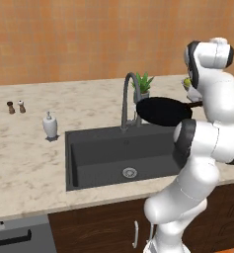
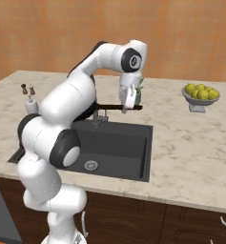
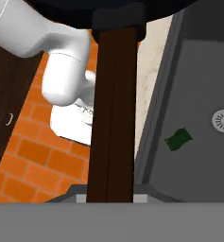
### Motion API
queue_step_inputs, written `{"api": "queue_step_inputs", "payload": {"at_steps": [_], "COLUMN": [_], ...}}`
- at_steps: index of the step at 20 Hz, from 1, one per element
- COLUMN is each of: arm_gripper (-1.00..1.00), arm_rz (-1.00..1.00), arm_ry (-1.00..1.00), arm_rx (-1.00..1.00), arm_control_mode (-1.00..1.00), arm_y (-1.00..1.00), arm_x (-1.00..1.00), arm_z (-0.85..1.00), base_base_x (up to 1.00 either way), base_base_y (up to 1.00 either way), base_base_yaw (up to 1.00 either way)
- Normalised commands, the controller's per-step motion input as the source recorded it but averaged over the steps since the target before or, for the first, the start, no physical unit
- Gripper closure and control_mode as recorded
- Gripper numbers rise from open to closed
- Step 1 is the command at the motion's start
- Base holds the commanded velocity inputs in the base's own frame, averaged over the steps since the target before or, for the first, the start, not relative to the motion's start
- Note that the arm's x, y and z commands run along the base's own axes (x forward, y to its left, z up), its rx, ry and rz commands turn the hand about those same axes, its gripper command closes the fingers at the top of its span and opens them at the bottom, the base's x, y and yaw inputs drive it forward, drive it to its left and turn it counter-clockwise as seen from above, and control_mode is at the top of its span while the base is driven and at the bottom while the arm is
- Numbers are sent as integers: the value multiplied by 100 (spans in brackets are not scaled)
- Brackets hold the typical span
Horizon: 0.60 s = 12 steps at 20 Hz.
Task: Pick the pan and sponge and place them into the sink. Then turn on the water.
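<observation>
My gripper (image 2: pixel 128 107) is shut on the long dark brown handle (image 3: pixel 112 113) of the black pan (image 1: pixel 163 111). The pan hangs level in the air over the back right part of the dark grey sink (image 1: pixel 103 153), just right of the faucet (image 1: pixel 128 96). In the hand view the handle runs up from between my gripper (image 3: pixel 109 197) fingertips to the pan's rim at the top. The green sponge (image 3: pixel 178 139) lies on the sink floor (image 3: pixel 198 90), a little way from the round silver drain (image 3: pixel 223 119).
A white soap dispenser (image 1: pixel 50 125) stands left of the sink, with two small shakers (image 1: pixel 16 106) farther left. A potted plant (image 1: pixel 143 84) sits behind the faucet. A bowl of yellow fruit (image 2: pixel 200 94) stands on the counter to the right.
</observation>
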Motion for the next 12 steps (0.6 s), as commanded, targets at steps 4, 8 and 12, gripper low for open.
{"api": "queue_step_inputs", "payload": {"at_steps": [4, 8, 12], "arm_gripper": [100, 100, 100], "arm_rz": [22, 19, 14], "arm_ry": [-23, -11, -1], "arm_rx": [11, 8, 3], "arm_control_mode": [-100, -100, -100], "arm_y": [-8, 0, -5], "arm_x": [-27, -27, -18], "arm_z": [-13, -35, -66], "base_base_x": [0, 0, 0], "base_base_y": [0, 0, 0], "base_base_yaw": [0, 0, 0]}}
